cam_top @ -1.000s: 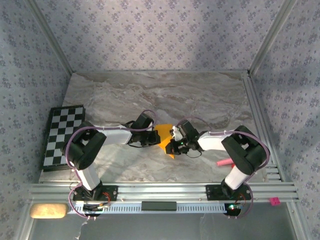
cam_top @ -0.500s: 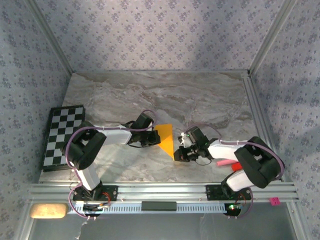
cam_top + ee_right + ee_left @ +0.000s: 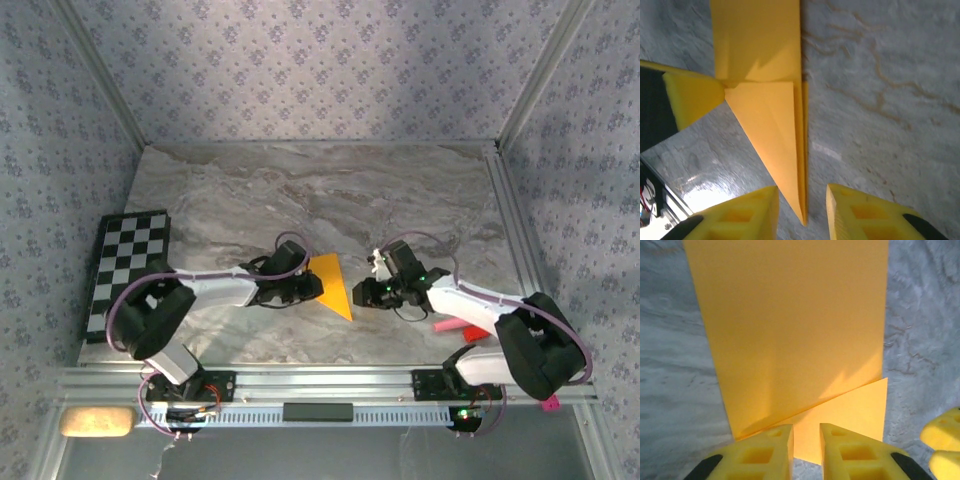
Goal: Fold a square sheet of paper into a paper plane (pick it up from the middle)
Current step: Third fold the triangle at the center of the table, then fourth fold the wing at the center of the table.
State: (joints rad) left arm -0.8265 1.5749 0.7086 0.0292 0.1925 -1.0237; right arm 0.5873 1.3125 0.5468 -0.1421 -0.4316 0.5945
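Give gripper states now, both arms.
Left gripper: fingers narrowly open, on the folded paper.
Right gripper: open, holding nothing.

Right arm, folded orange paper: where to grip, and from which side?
Probably the long layered edge of the folded paper, near its pointed tip, coming in low from the right. The paper lies flat on the table, that edge faces the open right gripper, and the left gripper sits at the opposite side.
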